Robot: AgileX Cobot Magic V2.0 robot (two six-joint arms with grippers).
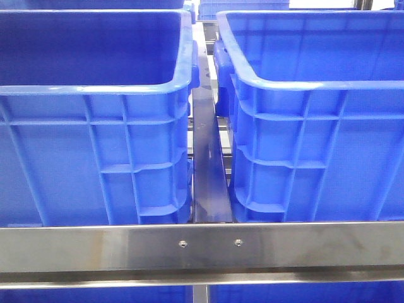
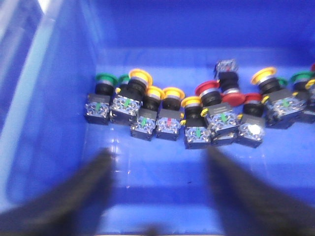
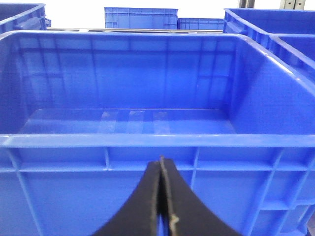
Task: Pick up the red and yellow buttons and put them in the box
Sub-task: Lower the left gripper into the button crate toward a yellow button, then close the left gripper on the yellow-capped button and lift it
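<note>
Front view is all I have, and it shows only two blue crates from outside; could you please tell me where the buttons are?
Observer: The left wrist view shows a row of buttons lying on the floor of a blue crate, with yellow, red and green caps.
Operator: Thank you. Is the left pincer holding one?
Observer: No, the left pincer is open and touches no button; bare floor shows between its fingers.
Operator: And the right one?
Observer: The right pincer is shut on nothing, outside the near wall of another crate, where I see no buttons.
</note>
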